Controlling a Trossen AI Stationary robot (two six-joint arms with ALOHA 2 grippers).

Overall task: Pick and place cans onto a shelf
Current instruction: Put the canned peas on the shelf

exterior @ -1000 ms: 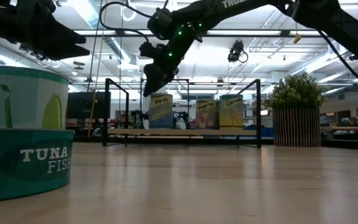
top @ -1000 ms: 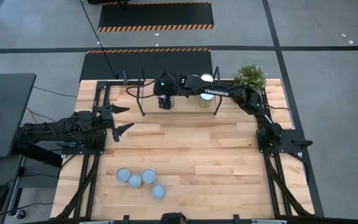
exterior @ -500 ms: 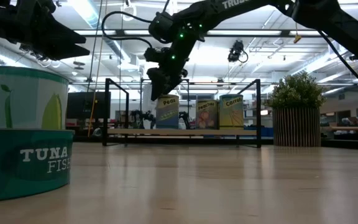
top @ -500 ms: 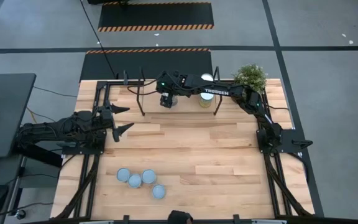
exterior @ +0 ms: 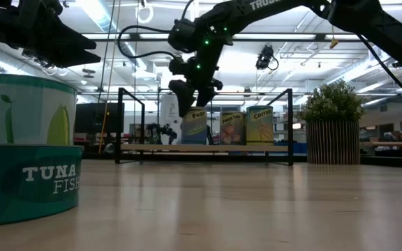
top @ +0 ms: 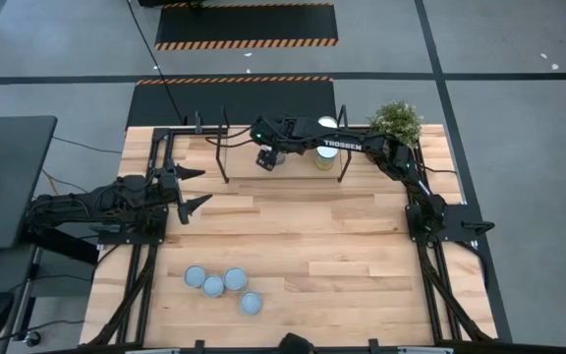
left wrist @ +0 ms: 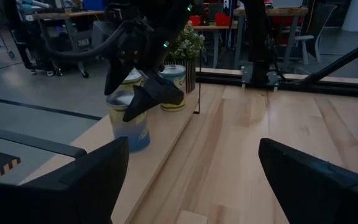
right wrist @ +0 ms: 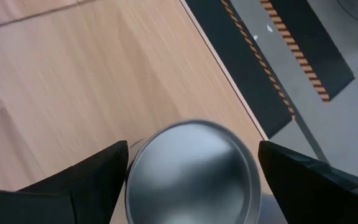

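My right gripper (top: 266, 160) reaches over the shelf (exterior: 204, 148) at the table's far edge. It is shut on a labelled can (exterior: 195, 126) with a silver top (right wrist: 191, 168), left of two cans (exterior: 231, 127) (exterior: 259, 125) that stand on the shelf board. Several other cans (top: 222, 285) with pale tops stand on their bases on the table near its front left. They show close to the camera in the low view (exterior: 26, 174). My left gripper (top: 190, 189) is open and empty at the table's left side. My right gripper pinches the can between its two fingers, one on each side of the round wall just below the top rim (right wrist: 133, 180). The fingers come from above, pointing down. The can is slightly tilted. Its base is at the shelf board; whether it rests there I cannot tell.
A potted plant (top: 396, 122) stands at the far right corner, beside the shelf's right end. The shelf's black posts (exterior: 289, 125) rise around the board. Bare tabletop (top: 312, 236) lies between the shelf and the front cans.
My right gripper has carried the can toward the table's right along the shelf, closer to the two standing cans. The can now tilts a little.
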